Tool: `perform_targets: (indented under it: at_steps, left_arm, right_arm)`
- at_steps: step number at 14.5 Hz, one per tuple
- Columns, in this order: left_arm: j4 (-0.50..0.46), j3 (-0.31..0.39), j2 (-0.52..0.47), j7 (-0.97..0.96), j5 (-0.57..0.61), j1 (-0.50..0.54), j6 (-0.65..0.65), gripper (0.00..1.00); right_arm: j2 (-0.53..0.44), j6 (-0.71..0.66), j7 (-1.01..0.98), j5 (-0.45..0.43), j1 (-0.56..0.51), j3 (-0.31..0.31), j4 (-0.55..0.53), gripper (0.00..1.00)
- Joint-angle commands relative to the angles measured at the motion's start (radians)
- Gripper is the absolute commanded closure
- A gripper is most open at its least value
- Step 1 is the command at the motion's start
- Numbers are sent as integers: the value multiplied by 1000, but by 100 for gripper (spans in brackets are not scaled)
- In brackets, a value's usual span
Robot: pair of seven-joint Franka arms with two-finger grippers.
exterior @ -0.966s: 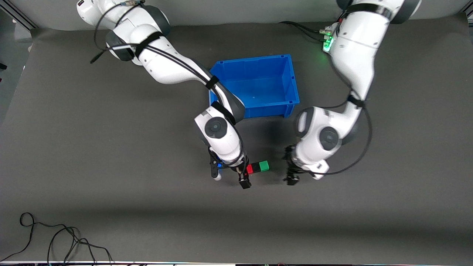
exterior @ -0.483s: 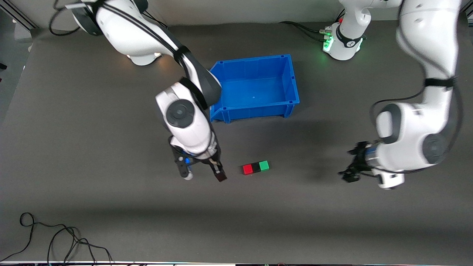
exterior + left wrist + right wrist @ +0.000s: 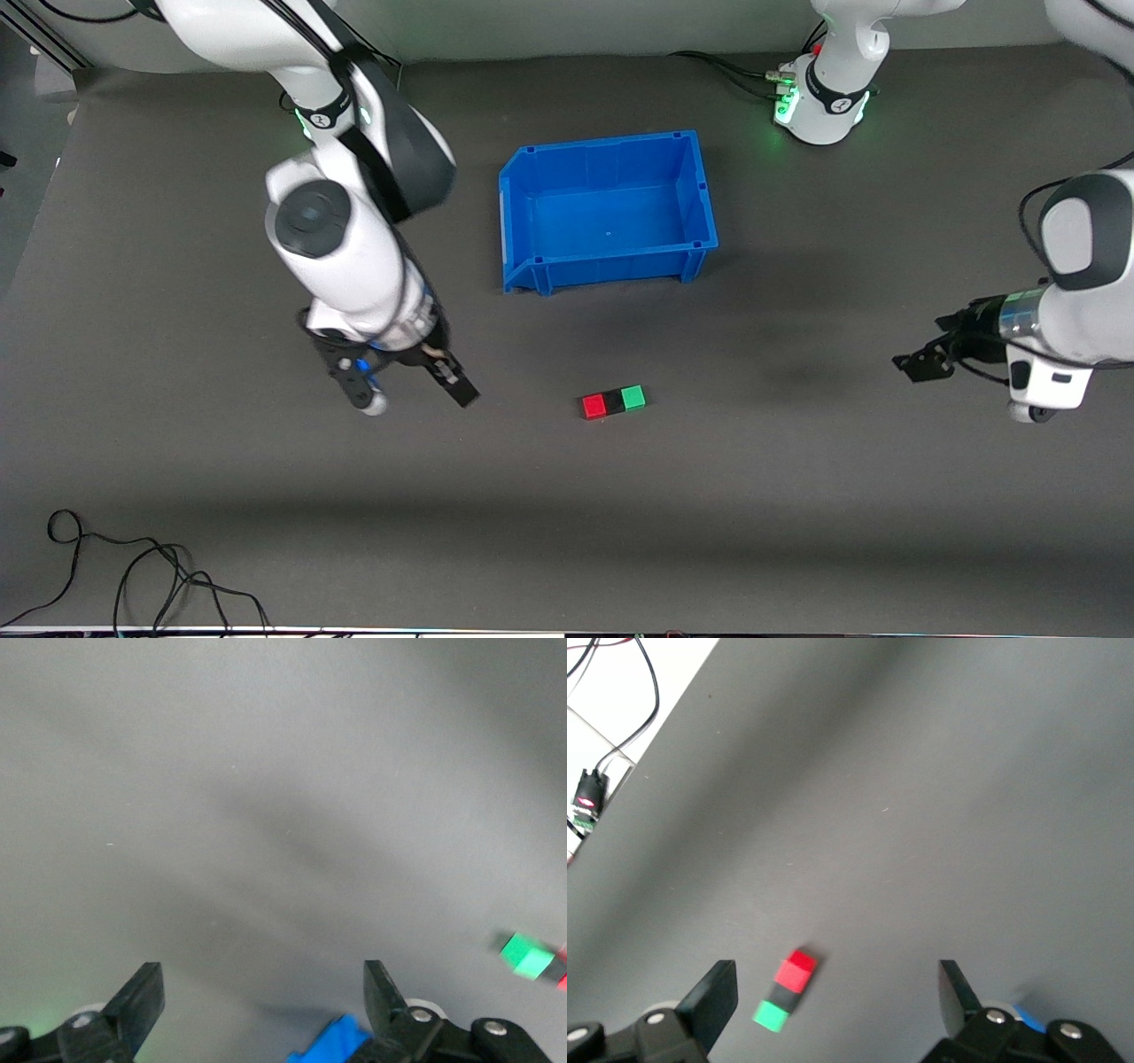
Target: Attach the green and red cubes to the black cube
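Note:
The red cube [image 3: 593, 406], black cube [image 3: 613, 402] and green cube [image 3: 633, 397] lie touching in one row on the grey mat, black in the middle, nearer to the front camera than the blue bin. My right gripper [image 3: 412, 390] is open and empty over the mat, off the row toward the right arm's end. Its wrist view shows the red cube [image 3: 797, 968], black cube [image 3: 784, 995] and green cube [image 3: 772, 1016] between the open fingers [image 3: 718, 992], well below them. My left gripper [image 3: 930, 350] is open and empty, far off toward the left arm's end. The green cube [image 3: 528, 957] shows at the edge of its view.
An empty blue bin [image 3: 700, 204] stands mid-table, farther from the front camera than the cubes. Its corner shows in the left wrist view [image 3: 332, 1045]. A black cable [image 3: 133, 567] lies on the mat near the front edge at the right arm's end.
Both grippers have drawn away from the cube row, the right toward its own end of the table, the left toward its own. The three cubes stay joined and have not moved.

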Motion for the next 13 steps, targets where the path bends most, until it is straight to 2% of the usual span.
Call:
perform_targets:
  at_steps: [1, 4, 8, 10, 13]
  left_arm:
    - [55, -4, -33, 159, 52, 4, -85, 0]
    - [66, -4, -102, 426, 101, 0, -130, 0]
    - [62, -12, -180, 470, 103, -8, -121, 0]
    - [50, -14, -214, 557, 103, -9, -113, 0]
    - [26, -23, -252, 573, 108, -11, -101, 0]
  right_arm:
    - [-185, -26, -184, -4, -57, 1, -163, 0]
    - [-366, -113, -480, 1, -136, -5, -301, 0]
    - [-495, -283, -738, -1, -248, -5, -342, 0]
    - [-540, -313, -917, -1, -324, -2, -342, 0]
    - [-638, -323, -1080, -24, -365, 7, -387, 0]
